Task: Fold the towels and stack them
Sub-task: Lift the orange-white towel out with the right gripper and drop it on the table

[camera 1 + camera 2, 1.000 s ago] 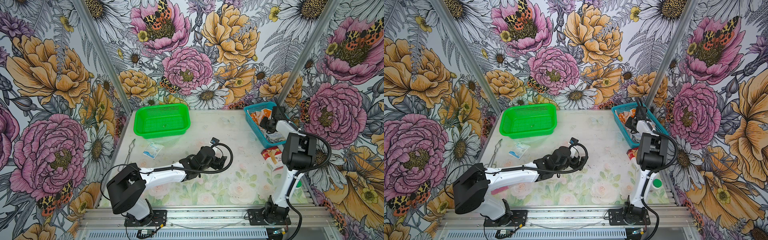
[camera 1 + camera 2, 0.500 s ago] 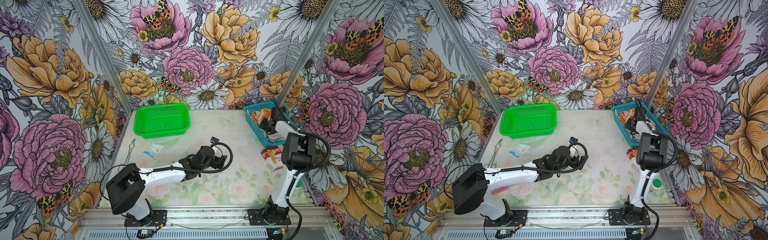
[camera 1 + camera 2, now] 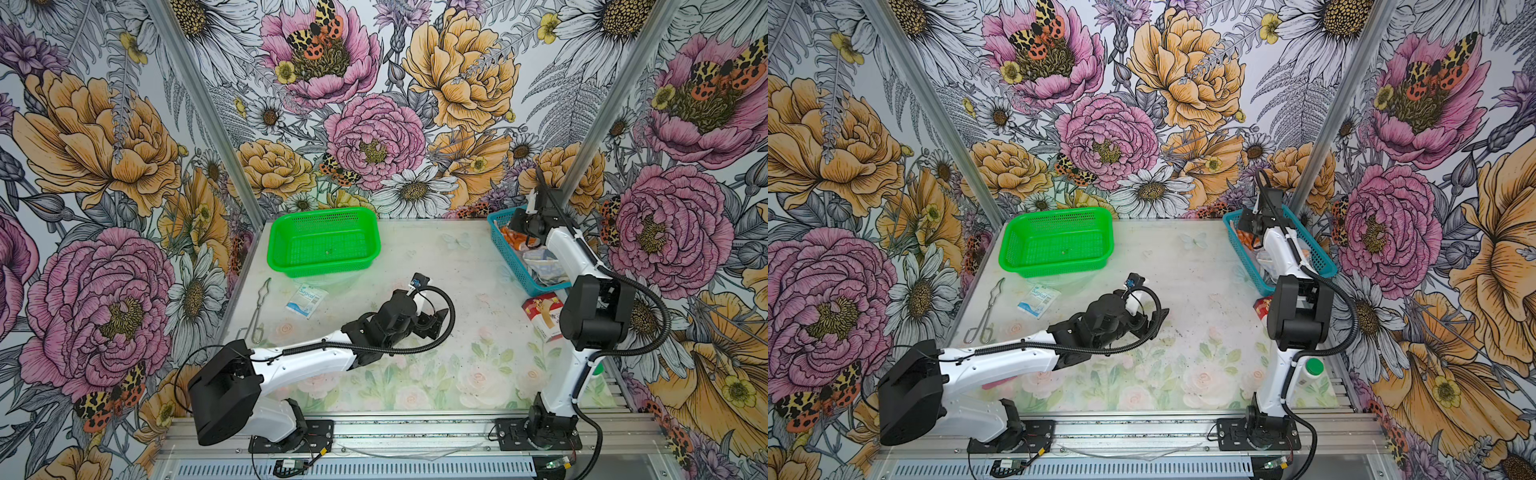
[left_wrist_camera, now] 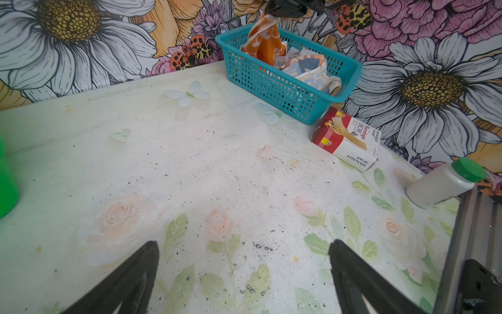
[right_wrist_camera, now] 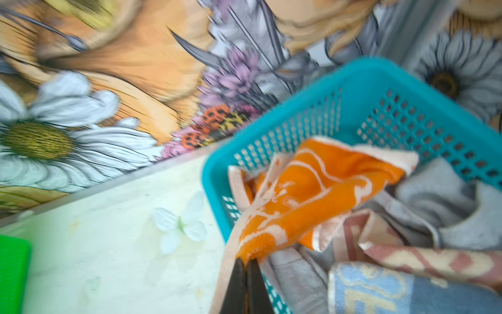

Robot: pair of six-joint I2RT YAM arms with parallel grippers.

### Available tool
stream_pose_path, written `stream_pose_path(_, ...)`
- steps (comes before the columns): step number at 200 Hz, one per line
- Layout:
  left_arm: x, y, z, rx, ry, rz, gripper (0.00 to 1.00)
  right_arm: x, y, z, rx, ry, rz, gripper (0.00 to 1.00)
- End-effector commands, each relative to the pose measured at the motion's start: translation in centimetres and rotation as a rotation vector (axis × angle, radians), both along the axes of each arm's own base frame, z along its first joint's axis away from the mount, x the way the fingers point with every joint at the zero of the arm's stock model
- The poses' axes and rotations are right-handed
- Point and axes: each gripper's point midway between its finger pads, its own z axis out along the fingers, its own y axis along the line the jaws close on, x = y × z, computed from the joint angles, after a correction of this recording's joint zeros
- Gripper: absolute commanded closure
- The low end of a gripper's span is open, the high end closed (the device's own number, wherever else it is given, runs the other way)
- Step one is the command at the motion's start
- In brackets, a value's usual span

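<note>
Tightly pinched between right fingers: orange towel.

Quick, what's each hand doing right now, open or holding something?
Left hand: open, holding nothing.
Right hand: closed on the orange towel.

Left arm stretched low and forward toward centre; left gripper spread wide (nothing between its fingers). Right arm raised at the elbow, forearm reaching to the far right; right gripper pinched tight on the orange towel.
</note>
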Motion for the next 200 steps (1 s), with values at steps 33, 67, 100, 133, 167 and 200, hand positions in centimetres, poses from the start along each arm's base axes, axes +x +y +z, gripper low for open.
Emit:
stream_pose_path(33, 0.1, 7.0, 3.2, -0.031, -0.035, 0.159, 0.01, -8.6, 11.7, 20.3, 0.111, -0.394, 0.284, 1.0)
stream_pose_path(67, -1.0, 10.3, 1.0, -0.001, 0.062, 0.217, 0.02, -14.8, 17.9, 15.1, 0.255, -0.252, 0.447, 1.0)
stream_pose_path(100, -2.4, 10.8, -2.6, 0.015, 0.169, 0.204, 0.05, -19.7, 18.9, 3.2, 0.24, -0.007, 0.408, 1.0)
stream_pose_path(133, -3.3, 10.3, -5.4, 0.023, 0.231, 0.195, 0.06, -24.4, 18.4, -6.4, 0.257, 0.198, 0.381, 1.0)
stream_pose_path(167, -3.6, 8.8, -7.2, 0.012, 0.281, 0.152, 0.07, -28.6, 18.5, -10.4, 0.282, 0.287, 0.372, 1.0)
stream_pose_path(200, -3.1, 7.3, -8.1, 0.051, 0.295, 0.128, 0.08, -33.0, 20.0, -12.0, 0.339, 0.32, 0.377, 1.0)
